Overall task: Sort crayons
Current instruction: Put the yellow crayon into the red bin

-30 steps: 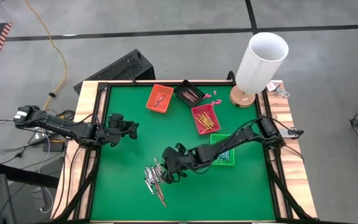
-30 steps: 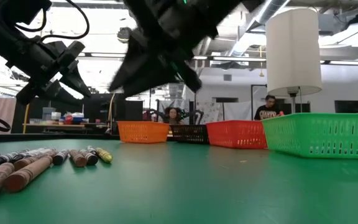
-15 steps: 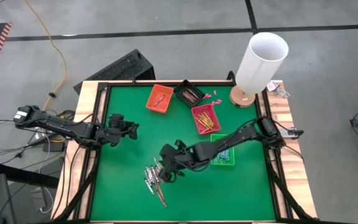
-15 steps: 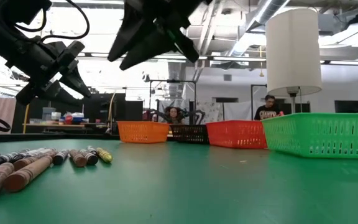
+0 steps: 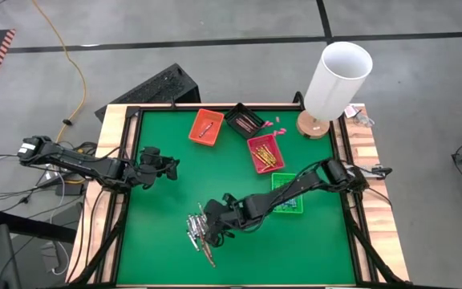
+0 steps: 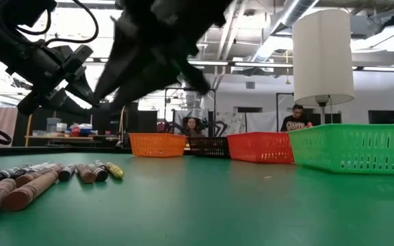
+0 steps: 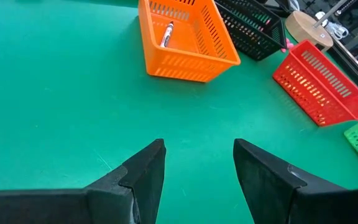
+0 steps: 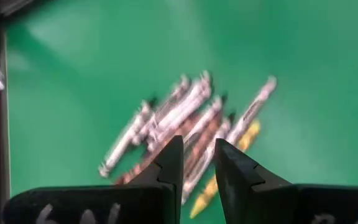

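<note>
A pile of crayons [image 5: 193, 235], grey-white, brown and one yellow, lies flat on the green table near its front left; it also shows in the right wrist view [image 8: 185, 121] and the low view [image 6: 46, 176]. My right gripper [image 5: 206, 227] hovers just above the pile, its fingers [image 8: 171, 163] a narrow gap apart and empty. My left gripper [image 5: 169, 164] waits open and empty above the table's left part, and its own view [image 7: 197, 152] shows only bare table between the fingers.
At the back stand an orange tray [image 5: 206, 128] holding one crayon [image 7: 166, 34], a black tray [image 5: 245, 120] and a red tray [image 5: 265, 152] with crayons. A green tray [image 5: 292, 201] lies partly under my right arm. A white lamp [image 5: 335, 76] stands at the far right corner.
My right gripper has shifted a little toward the table's near side over the crayon pile, blurred in motion. The crayons lie as before.
</note>
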Controlling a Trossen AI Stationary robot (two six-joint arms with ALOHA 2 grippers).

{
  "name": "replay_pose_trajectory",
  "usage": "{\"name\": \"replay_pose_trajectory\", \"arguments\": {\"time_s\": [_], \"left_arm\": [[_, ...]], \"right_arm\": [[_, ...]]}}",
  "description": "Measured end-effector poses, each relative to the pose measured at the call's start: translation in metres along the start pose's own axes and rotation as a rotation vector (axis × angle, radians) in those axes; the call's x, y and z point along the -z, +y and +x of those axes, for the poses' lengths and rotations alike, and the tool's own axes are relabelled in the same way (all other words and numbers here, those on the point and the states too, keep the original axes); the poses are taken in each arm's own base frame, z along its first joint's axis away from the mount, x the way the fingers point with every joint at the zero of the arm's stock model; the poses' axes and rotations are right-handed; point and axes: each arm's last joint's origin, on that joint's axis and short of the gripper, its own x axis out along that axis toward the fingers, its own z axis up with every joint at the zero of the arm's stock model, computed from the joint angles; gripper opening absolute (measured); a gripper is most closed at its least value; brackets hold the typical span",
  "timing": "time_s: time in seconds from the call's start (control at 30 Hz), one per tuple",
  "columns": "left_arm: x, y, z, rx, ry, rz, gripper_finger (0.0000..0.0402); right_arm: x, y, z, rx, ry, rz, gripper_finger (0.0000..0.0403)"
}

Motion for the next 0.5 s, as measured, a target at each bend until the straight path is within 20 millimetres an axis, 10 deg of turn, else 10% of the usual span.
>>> {"name": "replay_pose_trajectory", "arguments": {"time_s": [0.5], "left_arm": [[0.005, 0.000, 0.003, -0.013, 0.033, 0.033, 0.0180]], "right_arm": [[-0.003, 0.012, 0.042, 0.173, 0.204, -0.086, 0.0087]]}}
